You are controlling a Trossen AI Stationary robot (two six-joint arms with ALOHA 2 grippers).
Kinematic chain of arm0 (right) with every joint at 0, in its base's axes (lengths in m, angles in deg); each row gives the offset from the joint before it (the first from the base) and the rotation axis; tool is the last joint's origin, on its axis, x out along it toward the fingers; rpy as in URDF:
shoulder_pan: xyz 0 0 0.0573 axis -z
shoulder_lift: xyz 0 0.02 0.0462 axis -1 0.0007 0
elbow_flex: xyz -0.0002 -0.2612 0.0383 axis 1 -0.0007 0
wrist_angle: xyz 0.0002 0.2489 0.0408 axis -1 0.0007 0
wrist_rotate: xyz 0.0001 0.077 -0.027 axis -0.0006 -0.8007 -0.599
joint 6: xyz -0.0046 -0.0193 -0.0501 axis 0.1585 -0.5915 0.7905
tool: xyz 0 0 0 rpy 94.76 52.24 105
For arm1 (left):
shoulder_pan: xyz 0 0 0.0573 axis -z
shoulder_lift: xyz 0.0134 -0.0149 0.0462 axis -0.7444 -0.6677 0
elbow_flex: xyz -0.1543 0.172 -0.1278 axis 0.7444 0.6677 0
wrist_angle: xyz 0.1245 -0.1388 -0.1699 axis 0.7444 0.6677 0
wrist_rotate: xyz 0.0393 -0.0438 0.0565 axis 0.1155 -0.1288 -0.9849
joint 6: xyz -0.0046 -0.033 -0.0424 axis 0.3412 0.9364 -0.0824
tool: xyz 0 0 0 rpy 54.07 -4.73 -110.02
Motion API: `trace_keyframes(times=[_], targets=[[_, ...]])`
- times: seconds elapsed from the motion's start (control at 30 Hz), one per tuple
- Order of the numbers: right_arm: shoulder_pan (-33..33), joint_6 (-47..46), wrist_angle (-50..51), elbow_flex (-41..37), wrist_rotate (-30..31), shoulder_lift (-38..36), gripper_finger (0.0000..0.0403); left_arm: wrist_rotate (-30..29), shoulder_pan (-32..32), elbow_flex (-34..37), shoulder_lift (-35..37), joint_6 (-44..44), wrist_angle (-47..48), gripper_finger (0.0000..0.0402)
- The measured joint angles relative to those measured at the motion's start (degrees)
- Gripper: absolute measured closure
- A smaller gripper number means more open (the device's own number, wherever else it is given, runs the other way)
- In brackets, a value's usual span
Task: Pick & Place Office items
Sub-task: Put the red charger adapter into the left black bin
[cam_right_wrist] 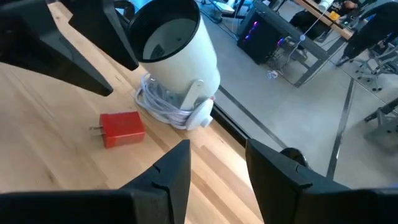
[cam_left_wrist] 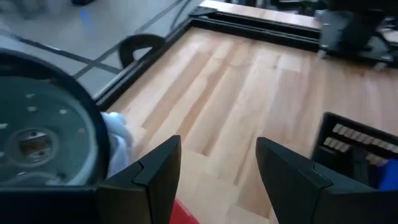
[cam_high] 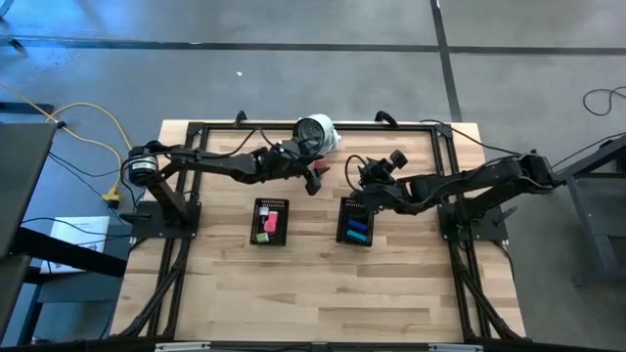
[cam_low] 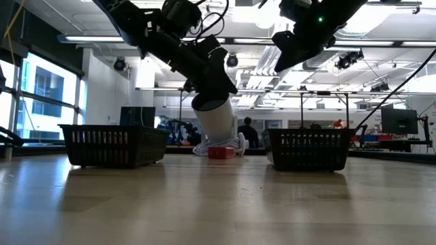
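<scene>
Red block-shaped office item [cam_right_wrist: 122,129] lies on the table at 6 o'clock of the white round device [cam_high: 317,132], under the left gripper [cam_left_wrist: 217,168], jaws spread, empty. Descent should be centred over it before closing. Right gripper [cam_right_wrist: 217,165] waits at 3 o'clock, jaws apart, empty. Left black mesh tray [cam_high: 270,222]: red, pink, green pieces. Right black mesh tray [cam_high: 356,222]: blue, teal.

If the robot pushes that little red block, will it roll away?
Probably not. The red block looks boxy with flat sides, lying flat on the wooden table, so it should slide. It seems hard, and small metal prongs poke out of one end, which might snag.
</scene>
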Motion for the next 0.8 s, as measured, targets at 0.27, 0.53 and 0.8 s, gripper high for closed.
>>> trace_keyframes(times=[0.27,0.53,0.8], targets=[[0.0,-0.59,-0.03,0.0,0.17,0.0,0.0263,-10.47,-0.06,0.0,0.0,-0.75,-0.98,0.0201],[0.0,-0.13,-0.03,0.0,0.39,0.0,0.0263,-10.12,0.4,0.0,0.0,0.29,-2.55,0.0201],[0.0,0.2,-0.03,0.0,-0.04,0.0,0.0263,-2.66,0.09,0.0,0.02,3.0,-1.59,0.0196]])
